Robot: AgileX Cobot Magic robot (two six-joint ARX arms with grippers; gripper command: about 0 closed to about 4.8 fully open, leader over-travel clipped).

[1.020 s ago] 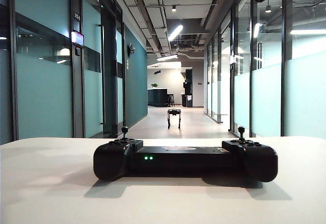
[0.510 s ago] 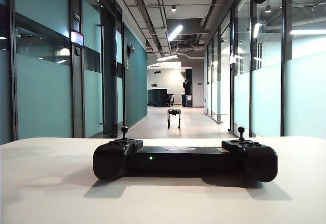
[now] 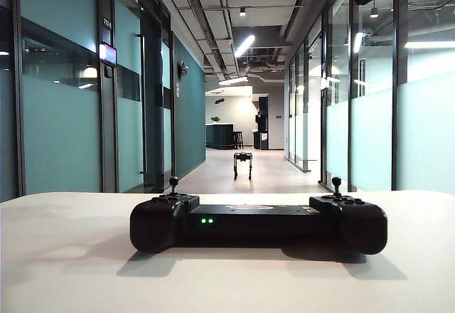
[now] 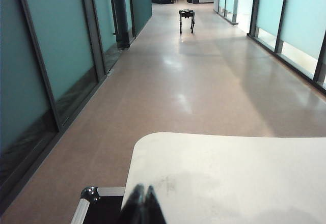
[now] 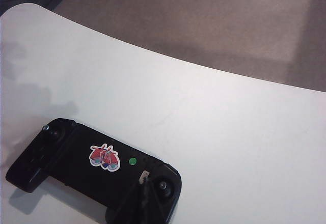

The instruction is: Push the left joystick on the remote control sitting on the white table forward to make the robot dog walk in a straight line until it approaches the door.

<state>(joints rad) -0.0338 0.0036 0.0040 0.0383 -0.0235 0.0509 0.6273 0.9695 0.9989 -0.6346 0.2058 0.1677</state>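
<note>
**On the white table: controller alone, dog down the hall**

On the matte white table (image 3: 71, 256) lies the remote control (image 3: 259, 224), glossy black with bulky rounded ends; its left joystick (image 3: 173, 183) stands upright, untouched. At 12 o'clock beyond it, the robot dog (image 3: 243, 164) stands on the polished corridor floor. The right wrist view best shows the controller's red sticker (image 5: 104, 157), with the right gripper (image 5: 144, 196) closed above the controller. The left gripper (image 4: 143, 203) appears pinched shut over the table's edge, beside a metal-cornered case (image 4: 91, 203).
</note>
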